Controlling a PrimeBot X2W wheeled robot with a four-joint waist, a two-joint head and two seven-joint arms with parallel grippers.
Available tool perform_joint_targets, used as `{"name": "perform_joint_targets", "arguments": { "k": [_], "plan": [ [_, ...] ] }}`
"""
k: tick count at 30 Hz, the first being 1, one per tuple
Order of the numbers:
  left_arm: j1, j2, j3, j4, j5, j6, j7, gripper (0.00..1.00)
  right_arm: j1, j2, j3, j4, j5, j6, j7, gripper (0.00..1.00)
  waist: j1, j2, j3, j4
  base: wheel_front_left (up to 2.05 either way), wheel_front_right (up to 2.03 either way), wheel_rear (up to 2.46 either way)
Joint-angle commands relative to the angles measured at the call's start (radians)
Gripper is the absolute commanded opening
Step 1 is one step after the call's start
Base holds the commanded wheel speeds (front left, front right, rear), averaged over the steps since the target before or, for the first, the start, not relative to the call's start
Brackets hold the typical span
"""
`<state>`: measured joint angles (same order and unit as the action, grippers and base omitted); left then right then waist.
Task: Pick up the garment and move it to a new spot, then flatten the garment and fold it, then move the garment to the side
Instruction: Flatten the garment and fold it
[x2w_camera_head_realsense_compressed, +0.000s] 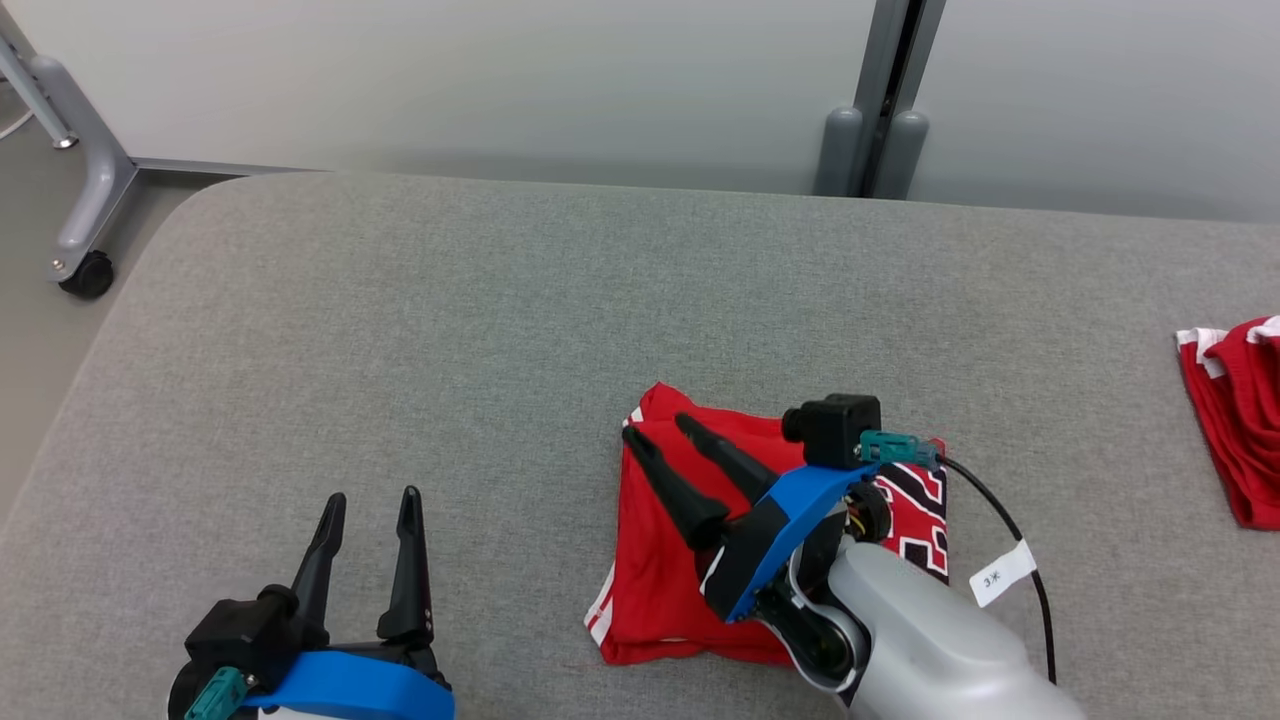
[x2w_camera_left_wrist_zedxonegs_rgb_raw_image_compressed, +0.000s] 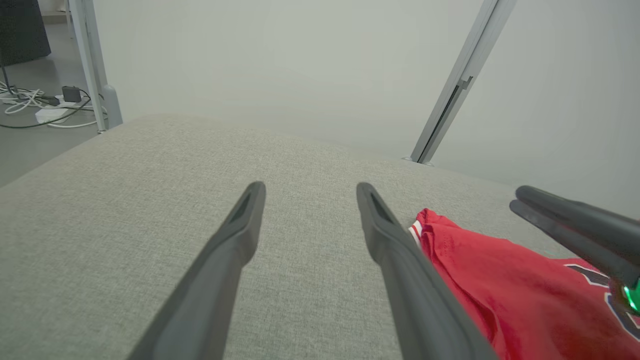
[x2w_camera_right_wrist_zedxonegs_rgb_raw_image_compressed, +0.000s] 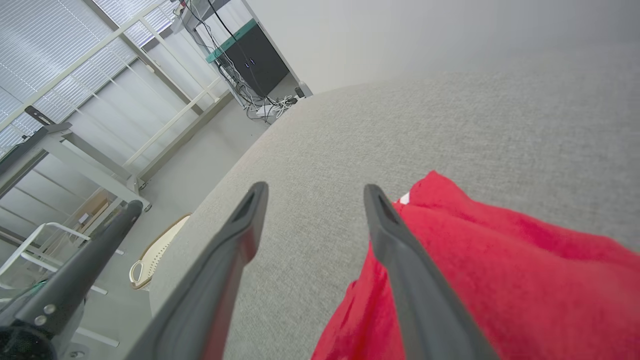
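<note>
A red garment (x2w_camera_head_realsense_compressed: 660, 580) with white trim and dark lettering lies folded into a rough square on the grey padded table (x2w_camera_head_realsense_compressed: 450, 330), right of centre near the front. Above its far left part my right gripper (x2w_camera_head_realsense_compressed: 660, 428) stands open, fingers pointing away and left, nothing between them. In the right wrist view the right gripper (x2w_camera_right_wrist_zedxonegs_rgb_raw_image_compressed: 315, 189) hovers over the garment (x2w_camera_right_wrist_zedxonegs_rgb_raw_image_compressed: 500, 280) and the table. My left gripper (x2w_camera_head_realsense_compressed: 372, 498) is open at the lower left, apart from the cloth. From the left wrist, the left gripper (x2w_camera_left_wrist_zedxonegs_rgb_raw_image_compressed: 310, 186) has the garment (x2w_camera_left_wrist_zedxonegs_rgb_raw_image_compressed: 500, 290) to its right.
A second red and white cloth (x2w_camera_head_realsense_compressed: 1235, 420) lies at the table's right edge. Behind the table stand a pale wall and a grey post (x2w_camera_head_realsense_compressed: 880, 100). A wheeled frame leg (x2w_camera_head_realsense_compressed: 85, 200) is on the floor at far left.
</note>
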<state>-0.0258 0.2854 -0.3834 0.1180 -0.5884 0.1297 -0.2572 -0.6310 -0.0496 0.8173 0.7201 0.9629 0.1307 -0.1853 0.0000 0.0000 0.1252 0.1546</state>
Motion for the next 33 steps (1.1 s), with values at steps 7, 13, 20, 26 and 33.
{"name": "perform_joint_targets", "arguments": {
  "k": [7,13,20,26,33],
  "plan": [
    [-0.021,0.007,-0.012,0.001,0.017,-0.009,-0.004,1.00,-0.098,-0.002,-0.033,0.110,-0.122,0.000,-0.076,1.00,0.0000,0.0000,-0.004,-0.027,0.00,0.00,0.00],
    [-0.053,0.010,-0.022,0.017,0.035,-0.003,-0.002,1.00,-0.044,-0.001,-0.274,0.084,-0.386,0.000,-0.079,1.00,0.0000,0.0000,-0.018,-0.055,0.00,0.00,0.00],
    [-0.045,0.009,0.002,0.042,0.029,0.004,-0.005,1.00,0.163,-0.002,-0.551,-0.072,-0.656,0.000,-0.080,1.00,0.0000,0.0000,-0.049,-0.082,0.00,0.00,0.00],
    [0.003,0.000,0.027,0.056,0.028,0.009,-0.008,1.00,0.343,-0.001,-0.687,-0.213,-0.750,0.000,-0.080,1.00,0.0000,0.0000,-0.069,-0.098,0.00,0.00,0.00],
    [0.060,-0.018,0.071,0.058,0.043,-0.001,-0.008,1.00,0.490,-0.001,-0.749,-0.321,-0.782,0.000,-0.080,1.00,0.0000,0.0000,-0.079,-0.106,0.00,0.00,0.00]
  ]
}}
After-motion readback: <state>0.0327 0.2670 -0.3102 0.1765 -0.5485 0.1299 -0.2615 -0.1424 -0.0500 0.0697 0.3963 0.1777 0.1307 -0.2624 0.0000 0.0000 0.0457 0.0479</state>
